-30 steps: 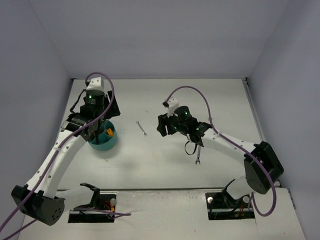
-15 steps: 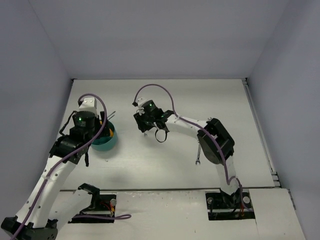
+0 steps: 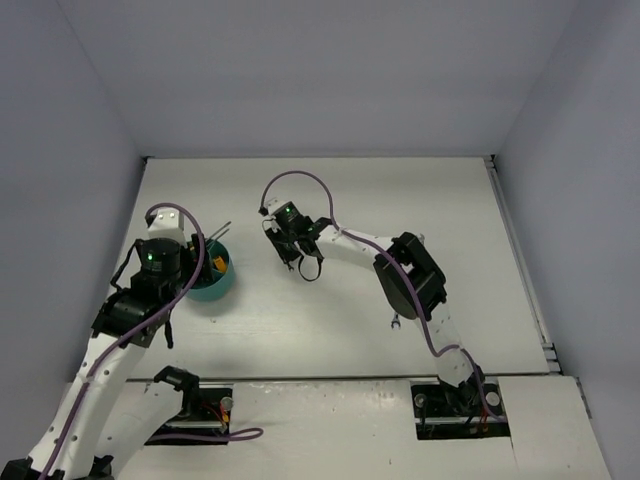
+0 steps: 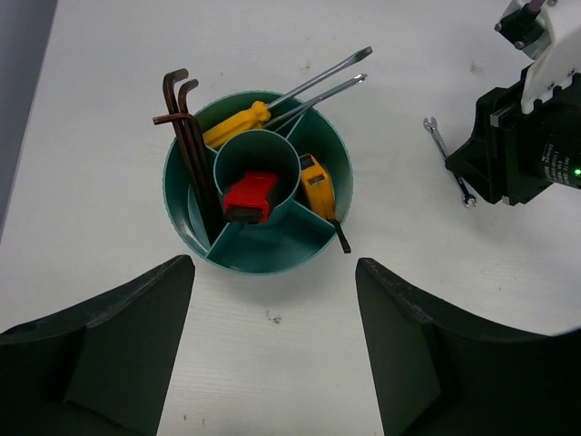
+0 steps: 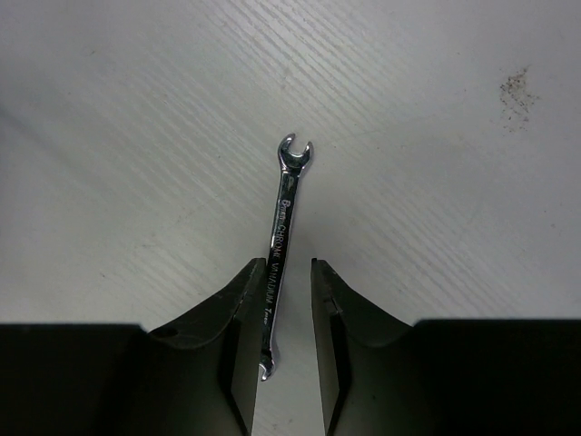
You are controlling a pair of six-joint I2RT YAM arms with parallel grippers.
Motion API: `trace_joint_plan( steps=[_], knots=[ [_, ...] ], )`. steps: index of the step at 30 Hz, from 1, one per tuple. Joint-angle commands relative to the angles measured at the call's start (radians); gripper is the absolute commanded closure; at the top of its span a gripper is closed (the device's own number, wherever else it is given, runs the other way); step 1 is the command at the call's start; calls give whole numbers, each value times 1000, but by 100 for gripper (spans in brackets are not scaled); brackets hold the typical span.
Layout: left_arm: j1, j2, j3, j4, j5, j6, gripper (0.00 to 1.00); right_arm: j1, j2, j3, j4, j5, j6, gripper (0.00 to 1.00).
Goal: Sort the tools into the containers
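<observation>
Our right gripper stood narrowly open astride the small silver wrench, lying flat on the table right of the teal bowl. We judged it best to close squarely on the shank before lifting. Our left gripper waited wide open, empty, near the bowl. A second earlier the right arm had hovered over the other wrench, farther right.

Mid-frame in the left wrist view sits the round teal plastic divided bowl. Inside: dark L-shaped hex keys at left, yellow-handled thin screwdrivers at top — shafts jutting upper right over the rim — red-and-black utility knife in the centre cup, orange-headed tool at right. A small silver wrench lies right of the bowl.
</observation>
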Motion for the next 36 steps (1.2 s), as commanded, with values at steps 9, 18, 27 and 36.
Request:
trace_joint_plan(
  steps=[9,18,27,36],
  knots=[
    [122,24,3,77,115,8,32,35,55,80,-118,71,-15,80],
    [135,4,-2,77,114,12,32,37,-115,-182,-179,84,45,97],
    [151,13,-2,81,151,11,32,37,-351,-414,-315,68,41,88],
    [159,5,-6,81,145,15,32,35,-323,-425,-399,34,11,75]
  ],
)
